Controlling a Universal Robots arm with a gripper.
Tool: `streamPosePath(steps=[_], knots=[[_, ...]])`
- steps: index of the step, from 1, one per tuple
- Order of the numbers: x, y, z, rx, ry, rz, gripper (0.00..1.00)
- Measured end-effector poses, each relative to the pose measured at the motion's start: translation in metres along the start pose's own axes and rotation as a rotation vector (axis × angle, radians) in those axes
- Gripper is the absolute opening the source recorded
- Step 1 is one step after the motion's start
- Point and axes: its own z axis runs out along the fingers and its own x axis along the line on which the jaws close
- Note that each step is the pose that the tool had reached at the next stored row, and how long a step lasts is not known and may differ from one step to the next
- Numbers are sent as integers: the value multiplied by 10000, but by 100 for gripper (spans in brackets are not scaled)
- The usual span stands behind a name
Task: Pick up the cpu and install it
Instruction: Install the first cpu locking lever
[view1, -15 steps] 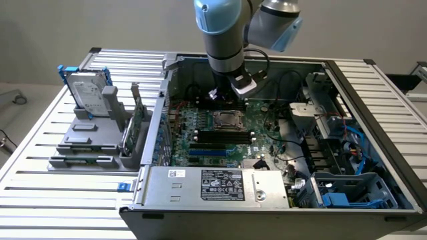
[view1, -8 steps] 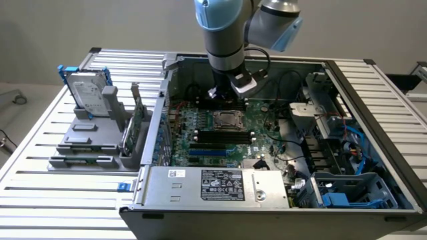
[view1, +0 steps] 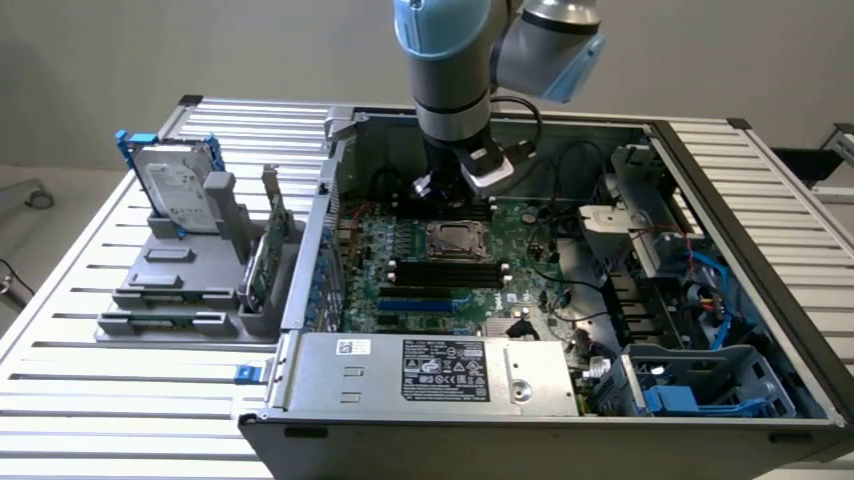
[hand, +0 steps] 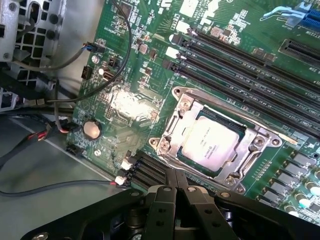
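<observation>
One cpu (hand: 209, 145) sits in its socket (hand: 175, 131); closed, empty jaws hover just beside.

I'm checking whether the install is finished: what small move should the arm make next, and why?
Probably lift straight up and clear. The cpu already lies flat inside the socket on the motherboard, and the gripper hangs above the socket's edge with its fingers together, holding nothing.

The arm (view1: 451, 60) has grey tubular links with light-blue joint caps. A black cable loops beside its wrist. The gripper (hand: 176, 192) is matte black, with angular linkage bars and visible screw heads.
</observation>
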Motion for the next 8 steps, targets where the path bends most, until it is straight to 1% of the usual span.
streamPosePath(steps=[1,2,8], knots=[[-2,13,-22,3,-17,12,11],[-4,30,-53,5,-20,19,11],[6,128,-319,-5,-17,62,11]])
